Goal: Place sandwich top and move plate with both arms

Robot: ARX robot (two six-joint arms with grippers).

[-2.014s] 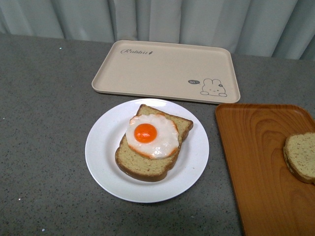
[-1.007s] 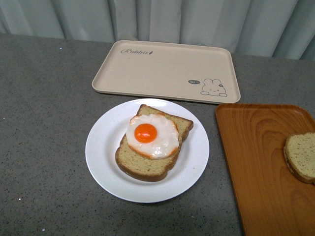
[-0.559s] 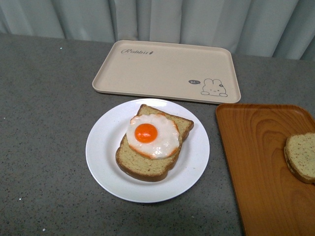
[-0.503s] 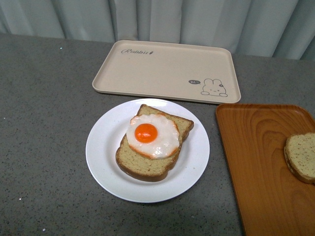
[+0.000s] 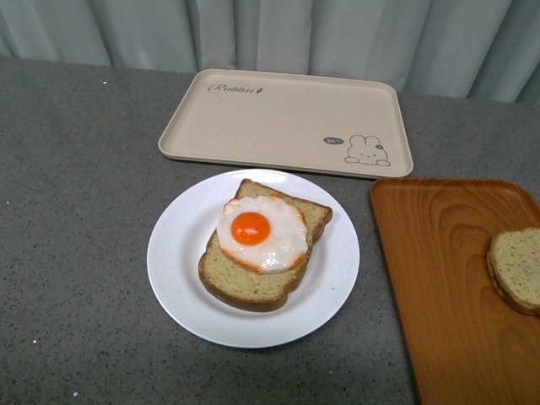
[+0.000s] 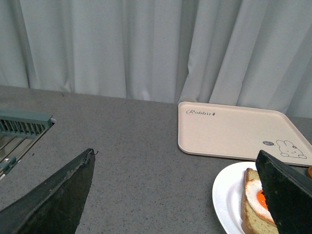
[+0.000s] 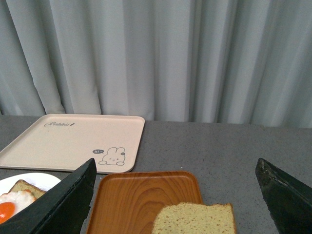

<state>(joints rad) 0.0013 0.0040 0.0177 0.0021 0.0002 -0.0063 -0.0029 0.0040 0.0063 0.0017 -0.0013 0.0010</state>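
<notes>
1. Two grippers are showing only in the wrist views: left gripper (image 6: 174, 153) and right gripper (image 7: 175, 161), both gaping wide.
2. Sandwich top (image 5: 516, 268) is lying flat on the orange tray (image 5: 439, 278), right of the plate (image 5: 173, 253), crust edge facing it.

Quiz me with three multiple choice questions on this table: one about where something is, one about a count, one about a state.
1. The bare tan wholegrain bread slice lies on: A the orange wood-grain tray; B the beige rabbit-print tray; C the grey tabletop.
2. Bread slices in view: A one; B two; C three.
3. The fried egg is: A covered by bread; B uncovered; C cut in half.
Answers: 1 A, it rests at the orange tray's right edge. 2 B, one is bare and one egg-bearing slice sits on the round white plate. 3 B, the yolk shows whole with nothing on top.
</notes>
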